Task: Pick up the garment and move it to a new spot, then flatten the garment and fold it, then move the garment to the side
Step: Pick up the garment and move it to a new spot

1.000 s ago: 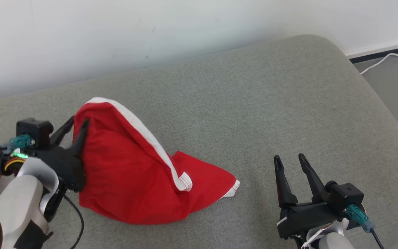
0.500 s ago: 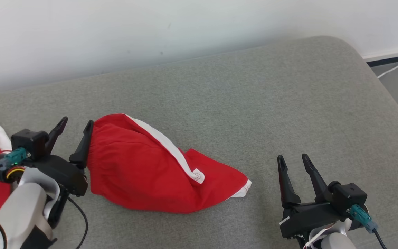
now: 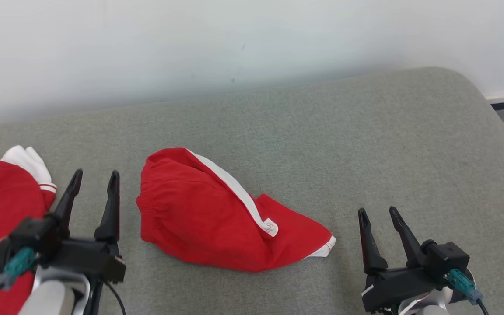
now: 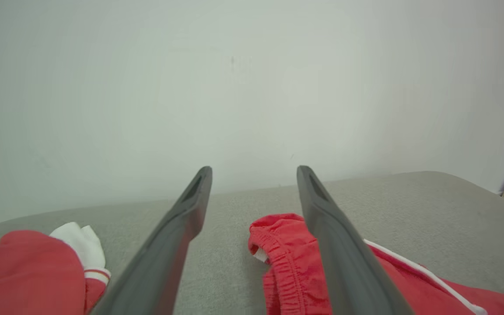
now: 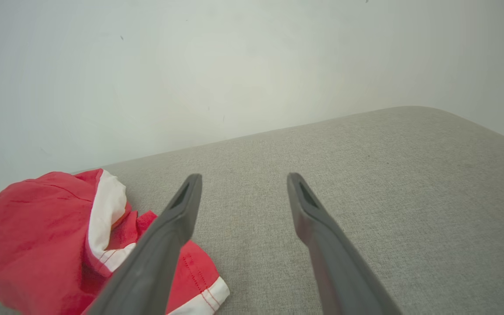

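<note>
Head view: a crumpled red garment [image 3: 217, 223] lies on the grey cushion [image 3: 322, 144] between the left hand [image 3: 96, 176] and the right hand [image 3: 377, 211], both released, neither touching it.

The head camera looks down on the grey cushion [image 3: 365, 131]. Both wrist cameras sit low, facing the wall [image 4: 234, 87], sharing the garment [image 5: 37, 227].
</note>
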